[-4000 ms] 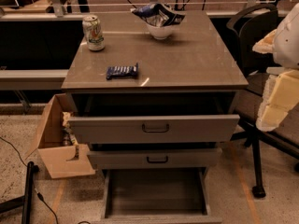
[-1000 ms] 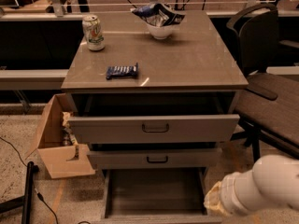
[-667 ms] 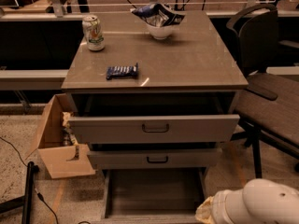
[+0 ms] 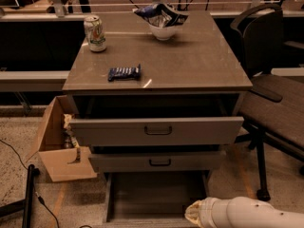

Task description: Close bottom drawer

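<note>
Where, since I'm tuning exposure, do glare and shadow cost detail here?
Camera view: a small glare patch sits on the cabinet top beside the snack bar; the open bottom drawer lies in dim shadow, its tray dark; the gripper, low at the frame's bottom edge by that drawer's right front, is brightly lit.

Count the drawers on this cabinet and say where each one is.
3, all open: the top drawer under the tabletop, the middle drawer below it, the bottom drawer lowest and pulled out farthest. The gripper is at its front right corner. None seem hidden.
</note>
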You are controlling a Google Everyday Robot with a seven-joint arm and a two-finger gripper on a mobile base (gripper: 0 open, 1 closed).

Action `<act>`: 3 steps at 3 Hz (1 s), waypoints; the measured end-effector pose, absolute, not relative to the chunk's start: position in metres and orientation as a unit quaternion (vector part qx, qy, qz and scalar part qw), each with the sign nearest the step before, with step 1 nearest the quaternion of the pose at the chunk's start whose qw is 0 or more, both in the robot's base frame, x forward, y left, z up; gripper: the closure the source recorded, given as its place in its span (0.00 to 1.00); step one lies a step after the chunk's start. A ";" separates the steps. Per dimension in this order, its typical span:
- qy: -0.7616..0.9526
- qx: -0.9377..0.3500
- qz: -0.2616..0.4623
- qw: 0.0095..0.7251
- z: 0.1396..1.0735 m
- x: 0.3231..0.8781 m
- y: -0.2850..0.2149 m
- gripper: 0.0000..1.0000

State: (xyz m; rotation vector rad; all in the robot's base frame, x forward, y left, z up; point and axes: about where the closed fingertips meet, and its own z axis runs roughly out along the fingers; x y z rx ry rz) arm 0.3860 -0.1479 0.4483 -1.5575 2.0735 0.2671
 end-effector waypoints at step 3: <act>0.776 -0.553 0.085 0.292 0.429 0.400 -0.150 1.00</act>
